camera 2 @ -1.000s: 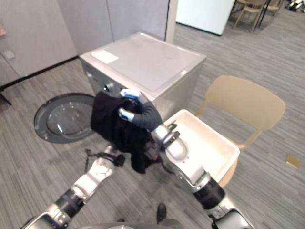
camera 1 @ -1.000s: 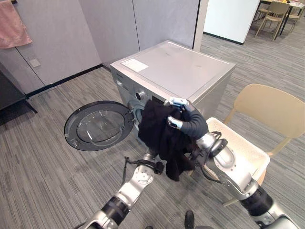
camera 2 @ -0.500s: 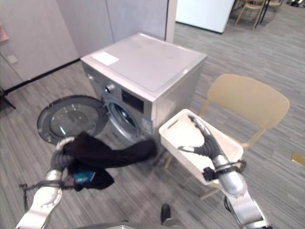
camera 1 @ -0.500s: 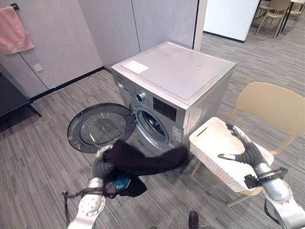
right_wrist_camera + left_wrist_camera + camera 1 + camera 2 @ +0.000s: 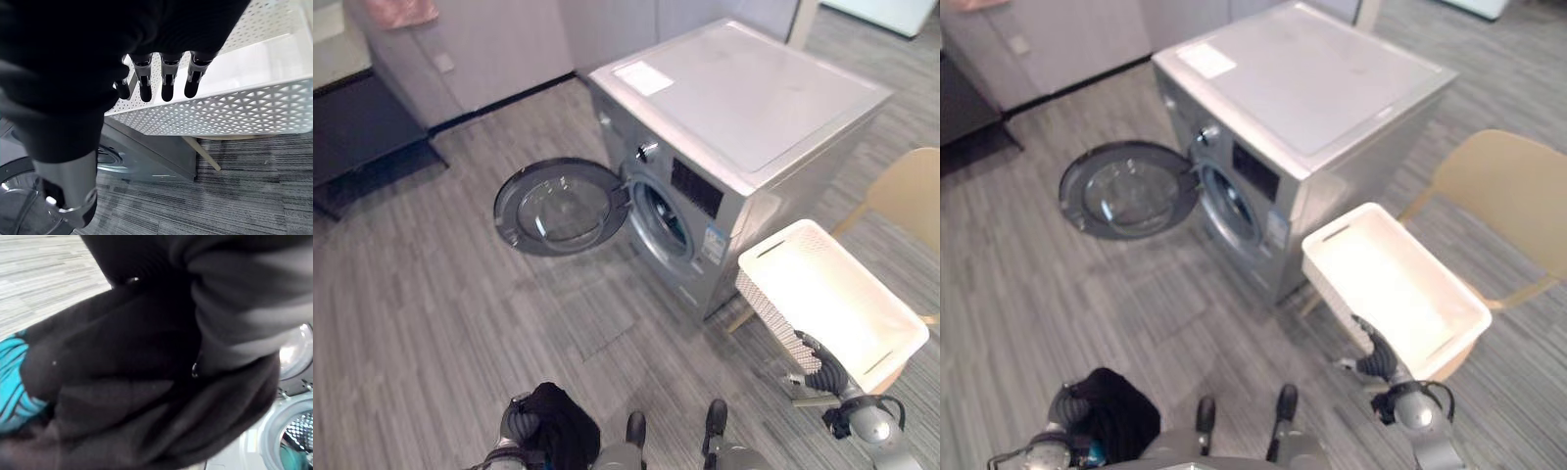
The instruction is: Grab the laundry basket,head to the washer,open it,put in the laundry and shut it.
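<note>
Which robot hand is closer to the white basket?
The right hand. It hangs open just beside the white basket, by its near wall. The left hand is far off across the floor, holding the dark clothes.

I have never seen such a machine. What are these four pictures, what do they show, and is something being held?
This is a humanoid robot doing laundry. Two pictures come from a stereo camera on its head, looking down; the other two come from cameras on its wrists, very close to each hand.

From the head you see a silver washing machine with its round door swung open, and a white laundry basket that seems to sit on a tan chair beside it.

The left hand, low near the robot, holds a dark garment; it also covers most of the left wrist view.

The right hand is open and holds nothing, its fingers straight beside the basket's perforated wall.
</note>
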{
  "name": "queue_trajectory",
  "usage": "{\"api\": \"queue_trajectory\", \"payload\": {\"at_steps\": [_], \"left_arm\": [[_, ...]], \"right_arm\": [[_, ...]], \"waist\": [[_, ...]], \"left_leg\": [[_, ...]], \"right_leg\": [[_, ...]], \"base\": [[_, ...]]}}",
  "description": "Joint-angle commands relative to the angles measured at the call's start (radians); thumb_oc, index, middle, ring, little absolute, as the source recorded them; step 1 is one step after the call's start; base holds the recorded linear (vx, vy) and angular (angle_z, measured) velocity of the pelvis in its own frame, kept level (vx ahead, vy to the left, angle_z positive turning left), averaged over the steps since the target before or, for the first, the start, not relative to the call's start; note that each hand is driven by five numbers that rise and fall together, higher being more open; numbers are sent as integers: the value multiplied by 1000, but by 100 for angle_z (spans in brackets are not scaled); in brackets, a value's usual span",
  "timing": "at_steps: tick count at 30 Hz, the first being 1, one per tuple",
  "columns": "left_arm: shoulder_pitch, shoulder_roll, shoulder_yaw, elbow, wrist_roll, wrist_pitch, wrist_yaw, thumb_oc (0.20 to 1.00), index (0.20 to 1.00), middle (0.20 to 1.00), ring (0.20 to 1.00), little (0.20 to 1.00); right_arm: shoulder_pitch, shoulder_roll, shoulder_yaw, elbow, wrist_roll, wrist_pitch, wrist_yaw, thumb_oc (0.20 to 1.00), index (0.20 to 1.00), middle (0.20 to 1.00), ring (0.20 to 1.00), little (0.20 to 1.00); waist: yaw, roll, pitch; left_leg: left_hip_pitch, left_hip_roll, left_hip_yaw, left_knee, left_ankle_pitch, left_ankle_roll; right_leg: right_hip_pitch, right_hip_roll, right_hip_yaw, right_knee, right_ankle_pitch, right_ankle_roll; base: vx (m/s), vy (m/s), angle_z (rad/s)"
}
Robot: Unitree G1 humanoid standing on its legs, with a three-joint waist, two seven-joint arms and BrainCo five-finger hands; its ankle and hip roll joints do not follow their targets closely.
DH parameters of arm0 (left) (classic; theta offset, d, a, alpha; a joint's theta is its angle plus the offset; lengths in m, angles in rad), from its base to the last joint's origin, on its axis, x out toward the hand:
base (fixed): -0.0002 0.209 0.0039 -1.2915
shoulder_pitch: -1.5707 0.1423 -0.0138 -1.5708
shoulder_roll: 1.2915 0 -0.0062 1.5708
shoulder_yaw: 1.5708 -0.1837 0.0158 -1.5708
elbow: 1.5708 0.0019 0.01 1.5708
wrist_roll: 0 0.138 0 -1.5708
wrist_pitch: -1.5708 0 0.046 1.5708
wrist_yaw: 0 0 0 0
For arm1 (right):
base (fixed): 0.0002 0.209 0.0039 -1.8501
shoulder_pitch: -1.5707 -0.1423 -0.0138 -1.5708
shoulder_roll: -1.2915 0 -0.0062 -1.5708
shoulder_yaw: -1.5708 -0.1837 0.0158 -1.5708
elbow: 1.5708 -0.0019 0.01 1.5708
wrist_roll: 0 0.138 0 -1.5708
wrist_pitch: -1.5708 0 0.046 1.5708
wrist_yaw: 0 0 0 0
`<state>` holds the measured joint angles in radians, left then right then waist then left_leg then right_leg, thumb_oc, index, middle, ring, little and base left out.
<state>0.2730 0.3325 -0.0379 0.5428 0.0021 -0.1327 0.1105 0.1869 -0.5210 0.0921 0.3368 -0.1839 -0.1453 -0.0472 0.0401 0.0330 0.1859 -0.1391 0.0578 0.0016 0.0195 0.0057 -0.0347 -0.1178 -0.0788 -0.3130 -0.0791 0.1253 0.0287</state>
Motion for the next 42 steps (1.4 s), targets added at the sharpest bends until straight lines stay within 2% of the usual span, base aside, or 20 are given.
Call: {"api": "queue_trajectory", "payload": {"at_steps": [1,3,9,11,13,14,16,18,22,25,26,27,29,30,31,36,37,38,41,42], "left_arm": [[-54,74,43,-57,-18,-41,25,200,200,200,200,200],[-80,75,14,-54,-13,-41,18,200,200,200,200,200],[-108,78,-25,-39,-3,-34,11,200,200,200,200,200],[-129,97,-46,-46,8,-34,11,200,200,200,200,200],[-152,106,-61,-50,20,-39,17,200,200,200,200,200],[-164,108,-75,-52,23,-42,24,200,200,200,200,200],[-177,105,-83,-48,20,-44,33,200,200,200,200,200],[-185,104,-88,-42,20,-40,30,200,200,200,200,200],[-198,94,-100,-31,28,-36,22,200,200,200,200,200],[-187,90,-112,-34,38,-37,19,200,200,200,200,200],[-189,77,-123,-27,42,-36,15,200,200,200,200,200],[-189,77,-123,-26,42,-36,15,200,200,200,200,200],[-185,65,-134,-40,36,-36,5,200,200,200,200,200],[-194,58,-147,-42,31,-37,0,200,200,200,200,200],[-206,56,-156,-45,30,-36,-1,200,200,200,200,200],[-210,59,-169,-53,36,-35,-2,200,200,200,200,200],[-209,61,-170,-55,37,-35,-4,200,200,200,200,200],[-207,61,-174,-57,36,-35,-2,200,200,200,200,200],[-208,58,-185,-60,30,-35,-2,200,200,200,200,200],[-209,58,-197,-58,31,-33,0,200,200,200,200,200]], "right_arm": [[-75,10,36,-8,-37,-16,-48,1000,1000,1000,1000,1000],[-101,17,63,36,-51,0,-54,1000,1000,1000,1000,1000],[-146,56,110,101,-76,14,-62,1000,1000,1000,1000,1000],[-160,66,124,94,-80,13,-68,1000,1000,1000,1000,1000],[-168,73,137,88,-82,12,-63,1000,1000,1000,1000,1000],[-180,69,155,92,-91,12,-66,1000,1000,1000,1000,1000],[-185,67,164,97,-84,11,-72,1000,1000,1000,1000,1000],[-180,67,165,105,-83,14,-68,1000,1000,1000,1000,1000],[-157,71,156,121,-99,23,-62,1000,1000,1000,1000,1000],[-127,72,151,124,-97,22,-62,1000,1000,1000,1000,1000],[-125,70,146,140,-101,17,-65,1000,1000,1000,1000,1000],[-125,71,147,140,-101,17,-65,1000,1000,1000,1000,1000],[-126,64,137,129,-99,15,-69,1000,1000,1000,1000,1000],[-131,58,127,134,-74,13,-76,1000,1000,1000,1000,1000],[-138,55,123,142,-68,19,-82,1000,1000,1000,1000,1000],[-141,50,121,158,-63,23,-91,1000,1000,1000,1000,1000],[-142,50,123,166,-64,22,-93,1000,1000,1000,1000,1000],[-145,53,132,180,-65,22,-96,1000,1000,1000,1000,1000],[-151,57,138,195,-68,22,-99,1000,1000,1000,1000,1000],[-155,59,142,207,-70,23,-104,1000,1000,1000,1000,1000]], "waist": [[-10,-67,3],[-25,-62,-7],[-16,-71,-10],[-21,-72,3],[-47,-72,19],[-68,-65,30],[-83,-68,40],[-89,-78,40],[-116,-80,39],[-126,-77,26],[-141,-65,5],[-144,-70,3],[-156,-62,-5],[-155,-68,-2],[-145,-89,6],[-116,-115,11],[-109,-116,12],[-88,-113,17],[-70,-108,20],[-63,-103,19]], "left_leg": [[-5,-22,220,101,-72,-4],[15,14,325,113,-108,-6],[13,-18,286,108,-131,35],[38,-40,256,94,-148,57],[62,-57,229,71,-130,72],[96,-72,193,43,-133,78],[140,-91,163,14,-142,82],[161,-113,135,7,-151,83],[254,-137,63,-7,-204,72],[298,-138,36,-3,-243,65],[296,-116,46,61,-235,29],[291,-121,44,61,-231,29],[241,-82,83,221,-154,-26],[172,-40,129,379,-93,-45],[92,-21,168,431,-101,-22],[-12,-18,147,326,-151,5],[-20,-23,123,264,-126,1],[-54,-27,49,166,-50,-18],[-82,-35,-52,98,5,-32],[-107,-42,-123,69,40,-39]], "right_leg": [[84,-50,-29,38,-147,77],[105,-65,-80,29,-159,86],[123,-107,-89,142,-193,96],[70,-126,-37,280,-206,101],[-28,-74,73,369,-195,84],[-92,-22,144,364,-188,82],[-153,11,153,308,-156,77],[-175,13,146,252,-120,87],[-239,-1,48,148,-54,115],[-213,12,79,144,-56,95],[-192,17,91,158,-56,79],[-195,12,90,156,-52,79],[-145,22,85,139,-53,58],[-85,38,91,112,-82,33],[-45,31,114,98,-104,23],[20,28,178,84,-142,35],[32,30,198,83,-148,35],[66,50,247,78,-165,32],[95,65,303,80,-182,36],[106,75,351,94,-192,37]], "base": [[71,73,93],[150,169,105],[123,175,49],[151,206,32],[138,157,57],[202,117,106],[303,56,84],[276,-1,42],[425,-59,47],[334,-91,46],[373,-126,83],[332,-138,84],[267,-134,24],[373,-174,-1],[360,-131,-13],[199,22,-95],[312,114,-65],[327,131,-70],[261,130,-107],[213,187,-119]]}}
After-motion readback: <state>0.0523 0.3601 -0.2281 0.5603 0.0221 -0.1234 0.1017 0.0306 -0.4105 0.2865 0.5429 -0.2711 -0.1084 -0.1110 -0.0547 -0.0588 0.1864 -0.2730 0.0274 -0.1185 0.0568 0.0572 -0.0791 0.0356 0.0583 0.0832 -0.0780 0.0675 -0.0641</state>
